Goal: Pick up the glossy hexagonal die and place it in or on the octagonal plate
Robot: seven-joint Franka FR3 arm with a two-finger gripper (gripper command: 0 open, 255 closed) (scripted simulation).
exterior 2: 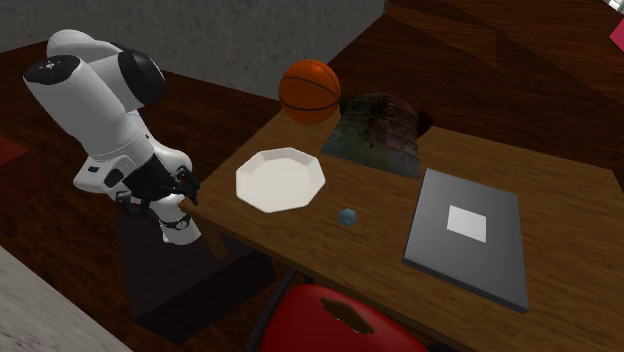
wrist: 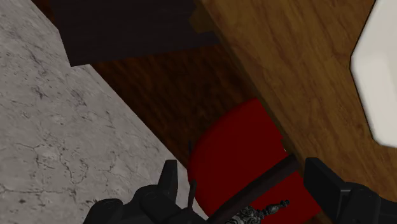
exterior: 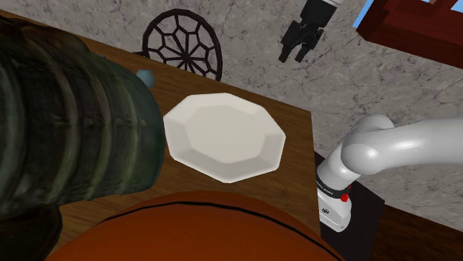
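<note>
Wrist view: your fingers (wrist: 168, 181) stand spread, holding nothing. The pale-blue die (exterior 2: 347, 217) sits on the table (exterior 2: 385, 225) near the white octagonal plate (exterior 2: 280, 180).

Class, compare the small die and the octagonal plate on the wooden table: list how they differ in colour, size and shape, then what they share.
Colour: the die is pale blue; the plate is white. Size: the die is tiny beside the much wider plate. Shape: the die is a compact lump; the plate is a shallow eight-sided dish. Shared: both rest on the wooden table, apart from each other.
</note>
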